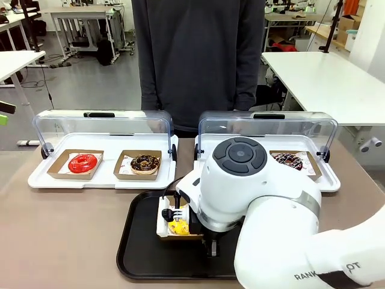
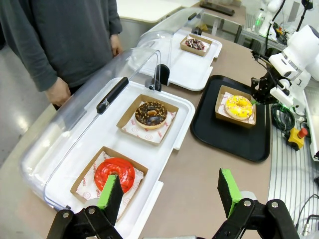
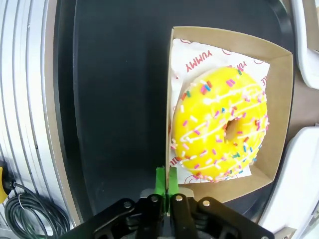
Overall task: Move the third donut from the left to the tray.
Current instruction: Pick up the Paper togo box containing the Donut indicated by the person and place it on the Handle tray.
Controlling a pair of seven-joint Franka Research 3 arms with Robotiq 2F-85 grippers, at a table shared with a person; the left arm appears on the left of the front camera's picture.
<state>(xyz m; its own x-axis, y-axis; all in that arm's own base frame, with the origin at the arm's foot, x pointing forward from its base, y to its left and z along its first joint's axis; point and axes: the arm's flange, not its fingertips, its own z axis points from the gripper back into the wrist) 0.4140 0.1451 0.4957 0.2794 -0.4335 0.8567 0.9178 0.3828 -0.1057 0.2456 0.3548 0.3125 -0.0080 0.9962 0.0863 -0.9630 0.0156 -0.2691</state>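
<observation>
At the bottom of the right wrist view, the right claw (image 3: 166, 181) has its green pads pressed together on the thin wall of the cardboard holder (image 3: 279, 99), pinching its near edge. In that holder, right of centre in the frame, sits the yellow donut (image 3: 219, 130) with coloured sprinkles and white drizzle, and the holder rests on the black tray (image 3: 114, 89). In the front view the tray (image 1: 141, 250) lies low in the middle of the brown table (image 1: 60, 235), with the donut (image 1: 178, 227) partly hidden behind the right arm. Along the bottom of the left wrist view, the left claw (image 2: 169, 191) stands wide with nothing between its pads, above the table edge. Beyond lie two white lidded trays (image 1: 102, 177) with a red donut (image 1: 82, 162) and a chocolate donut (image 1: 145, 162). At the top of the frame a person (image 1: 198, 54) stands at the far side.
</observation>
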